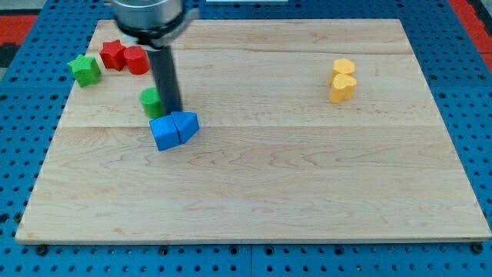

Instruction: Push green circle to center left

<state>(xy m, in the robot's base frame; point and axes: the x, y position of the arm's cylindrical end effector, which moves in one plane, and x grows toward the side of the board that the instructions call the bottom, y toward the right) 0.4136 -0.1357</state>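
The green circle is a small green cylinder on the wooden board, left of centre and partly hidden by my rod. My tip stands right against the circle's right side, at its lower right. Just below the tip sit two blue blocks touching each other: a blue cube and a blue triangular block.
A green star block lies at the upper left. Beside it are a red star block and a red cylinder. Two yellow blocks touch each other at the upper right. Blue pegboard surrounds the board.
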